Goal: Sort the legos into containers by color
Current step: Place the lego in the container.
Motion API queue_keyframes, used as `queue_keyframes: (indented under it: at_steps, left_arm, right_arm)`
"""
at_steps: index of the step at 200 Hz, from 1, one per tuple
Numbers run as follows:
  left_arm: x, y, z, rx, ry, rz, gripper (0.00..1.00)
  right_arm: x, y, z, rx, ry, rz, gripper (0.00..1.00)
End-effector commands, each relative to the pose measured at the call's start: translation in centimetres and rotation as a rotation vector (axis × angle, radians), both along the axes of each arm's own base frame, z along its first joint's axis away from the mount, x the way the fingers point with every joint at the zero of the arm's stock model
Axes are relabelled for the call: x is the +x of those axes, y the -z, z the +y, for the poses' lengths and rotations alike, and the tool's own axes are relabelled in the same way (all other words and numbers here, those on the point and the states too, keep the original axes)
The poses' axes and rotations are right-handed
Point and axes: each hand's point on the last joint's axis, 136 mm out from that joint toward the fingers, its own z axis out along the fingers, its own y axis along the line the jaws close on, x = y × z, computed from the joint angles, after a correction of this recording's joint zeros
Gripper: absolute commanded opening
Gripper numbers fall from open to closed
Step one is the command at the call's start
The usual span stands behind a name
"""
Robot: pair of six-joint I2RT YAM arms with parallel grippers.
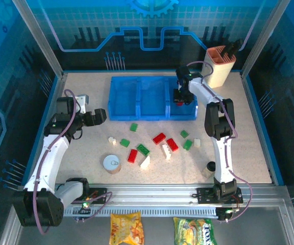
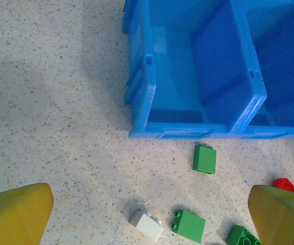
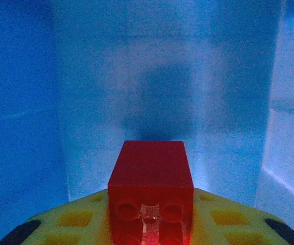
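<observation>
Red lego [image 3: 150, 178] is clasped by the right gripper [image 1: 180, 98] over the blue tray's [image 1: 137, 116] right compartment; release seems due, left gripper [image 1: 100, 116] spread empty.

The hand [image 2: 149, 206] holds its yellow fingers [image 2: 19, 214] wide apart above the counter [image 2: 60, 102]; ahead lies the blue tray [image 2: 142, 97], a green brick [image 2: 204, 158] just short of it (a white brick [image 2: 147, 225] lies well below the fingers).

Tin can [image 1: 112, 164] and dark bottle [image 1: 211, 166] on speckled table [image 1: 244, 133], knife block [image 1: 219, 68] far right
</observation>
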Motion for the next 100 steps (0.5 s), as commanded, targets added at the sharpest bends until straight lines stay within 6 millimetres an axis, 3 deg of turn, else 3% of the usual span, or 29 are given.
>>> queue_keyframes:
  at_steps: [1,55,96,100]
  left_arm:
    - [0.0,0.2,-0.1,-0.002,0.018,-0.006,0.99]
    - [0.0,0.1,-0.1,-0.002,0.02,-0.01,0.99]
    - [0.0,0.2,0.0,-0.002,0.013,-0.008,0.99]
    - [0.1,0.2,0.1,-0.003,0.01,-0.005,0.99]
  right_arm:
    - [-0.2,1.7,-0.8,-0.012,0.024,0.05,0.37]
    - [-0.7,2.6,-1.2,-0.029,0.027,0.072,0.4]
    - [-0.7,1.5,-1.1,-0.026,0.026,0.052,0.51]
    - [-0.6,0.1,-1.1,-0.02,0.025,0.025,0.51]
